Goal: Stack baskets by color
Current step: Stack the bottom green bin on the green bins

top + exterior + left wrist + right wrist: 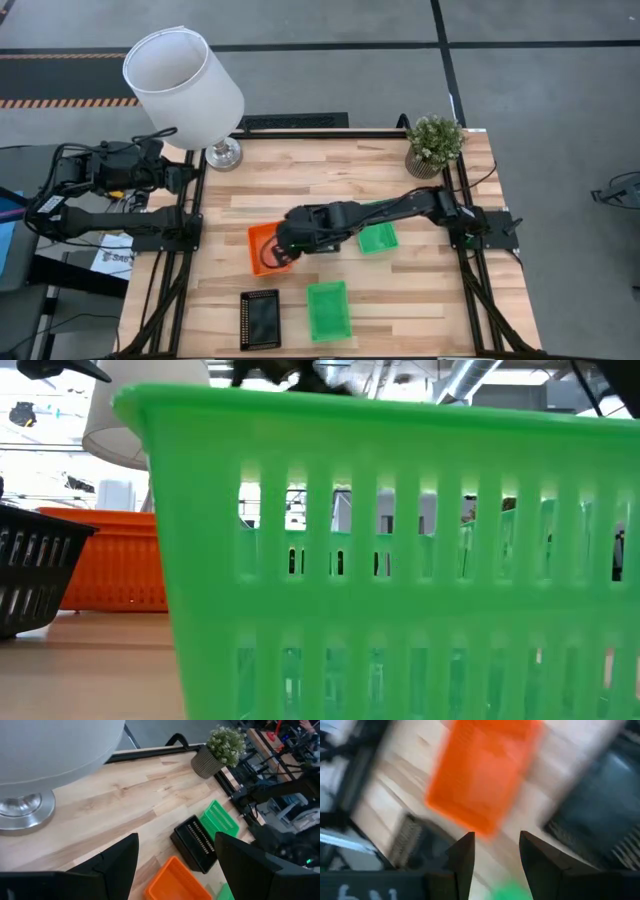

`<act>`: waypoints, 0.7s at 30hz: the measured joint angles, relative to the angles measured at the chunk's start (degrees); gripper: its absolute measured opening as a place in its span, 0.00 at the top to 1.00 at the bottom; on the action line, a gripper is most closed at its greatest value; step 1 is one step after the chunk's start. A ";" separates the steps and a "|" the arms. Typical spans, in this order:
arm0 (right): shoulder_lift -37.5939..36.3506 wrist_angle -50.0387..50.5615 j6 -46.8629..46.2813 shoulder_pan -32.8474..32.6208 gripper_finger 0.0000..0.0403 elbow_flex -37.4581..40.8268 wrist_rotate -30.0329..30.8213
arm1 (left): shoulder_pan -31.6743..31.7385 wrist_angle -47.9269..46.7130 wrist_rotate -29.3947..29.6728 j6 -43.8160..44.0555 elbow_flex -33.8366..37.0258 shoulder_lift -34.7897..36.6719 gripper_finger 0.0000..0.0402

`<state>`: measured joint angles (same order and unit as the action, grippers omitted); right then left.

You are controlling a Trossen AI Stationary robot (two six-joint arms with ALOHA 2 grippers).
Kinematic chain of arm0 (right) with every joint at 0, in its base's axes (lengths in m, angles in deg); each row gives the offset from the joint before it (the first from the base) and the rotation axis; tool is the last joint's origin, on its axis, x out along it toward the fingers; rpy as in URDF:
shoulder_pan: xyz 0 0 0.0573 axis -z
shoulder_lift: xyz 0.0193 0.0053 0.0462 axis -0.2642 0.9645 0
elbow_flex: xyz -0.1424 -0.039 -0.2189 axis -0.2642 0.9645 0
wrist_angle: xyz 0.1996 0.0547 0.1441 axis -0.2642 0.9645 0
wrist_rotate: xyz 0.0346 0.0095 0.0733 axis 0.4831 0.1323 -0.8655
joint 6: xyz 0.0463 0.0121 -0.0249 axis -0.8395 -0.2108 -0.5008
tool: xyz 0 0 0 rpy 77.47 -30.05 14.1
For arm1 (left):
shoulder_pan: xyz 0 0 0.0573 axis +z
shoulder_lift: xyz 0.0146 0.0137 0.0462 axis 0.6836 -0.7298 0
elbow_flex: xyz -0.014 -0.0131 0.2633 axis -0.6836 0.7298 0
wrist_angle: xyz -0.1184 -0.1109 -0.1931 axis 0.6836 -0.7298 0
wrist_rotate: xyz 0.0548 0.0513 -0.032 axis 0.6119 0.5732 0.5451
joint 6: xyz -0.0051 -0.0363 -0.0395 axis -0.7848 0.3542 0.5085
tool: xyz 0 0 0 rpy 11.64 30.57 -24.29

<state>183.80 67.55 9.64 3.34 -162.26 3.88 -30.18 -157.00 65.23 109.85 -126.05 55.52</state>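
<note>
Five baskets show on the desk [420,300] in the high view: orange basket [262,246] at centre-left, black basket [260,318] near the front edge, front green basket [328,310] just beside it, rear green basket [378,237] toward the right side, and second black basket mostly hidden under the R arm. Stack counts per pile: cannot tell.

R arm reaches across the desk; right gripper [280,250] hangs over the orange basket. Its fingers [462,857] stand apart w/ nothing between them (wrist view is motion-blurred).

L arm is parked off the desk's left rear corner, next to the lamp [185,85]. Left gripper [175,865]: fingers spread wide, empty.

Potted plant [435,145] sits at the right rear corner.
</note>
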 joint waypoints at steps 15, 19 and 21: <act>-1.93 17.46 -31.94 -17.48 0.49 6.28 0.36 | 0.00 0.00 -0.90 -3.08 0.00 0.02 0.37; -1.98 11.39 -36.32 -19.11 0.44 11.52 0.54 | 0.01 0.01 -0.89 -3.37 0.00 0.02 0.37; -1.95 7.43 -36.82 -19.16 0.43 13.98 0.81 | 0.01 0.02 -0.89 -3.36 0.00 0.02 0.37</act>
<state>181.84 74.97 -27.19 -15.82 -148.27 4.70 -30.17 -156.98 64.34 106.48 -126.05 55.54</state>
